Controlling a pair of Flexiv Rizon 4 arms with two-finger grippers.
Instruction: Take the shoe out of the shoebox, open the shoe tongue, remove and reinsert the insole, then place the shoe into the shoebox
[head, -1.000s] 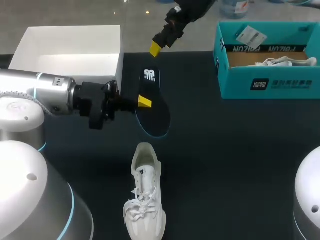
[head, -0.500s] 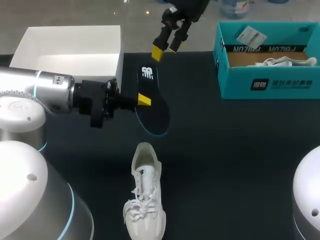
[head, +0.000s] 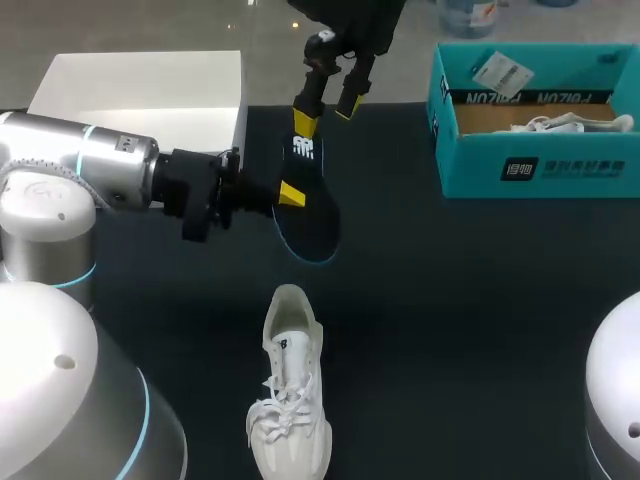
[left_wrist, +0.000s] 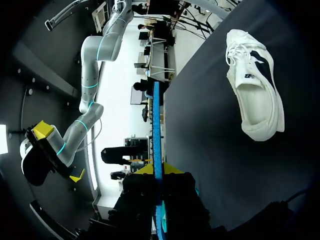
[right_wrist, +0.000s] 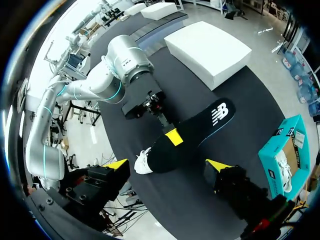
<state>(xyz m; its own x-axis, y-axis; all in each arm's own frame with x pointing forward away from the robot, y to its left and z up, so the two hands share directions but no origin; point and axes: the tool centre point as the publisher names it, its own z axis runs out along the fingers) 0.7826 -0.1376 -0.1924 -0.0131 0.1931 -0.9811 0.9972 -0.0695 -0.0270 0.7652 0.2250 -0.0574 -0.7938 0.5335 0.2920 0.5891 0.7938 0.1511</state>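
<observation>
L end effector pinches insole, R end effector spread above it; shoe nearby, shoebox apart.

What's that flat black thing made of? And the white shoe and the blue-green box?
The insole looks like soft foam with a matte black cloth top; its thin edge shows blue. The shoe seems white fabric or synthetic leather, hard to tell, with woven laces. The shoebox looks like cardboard: matte teal outside, plain brown inside.
</observation>
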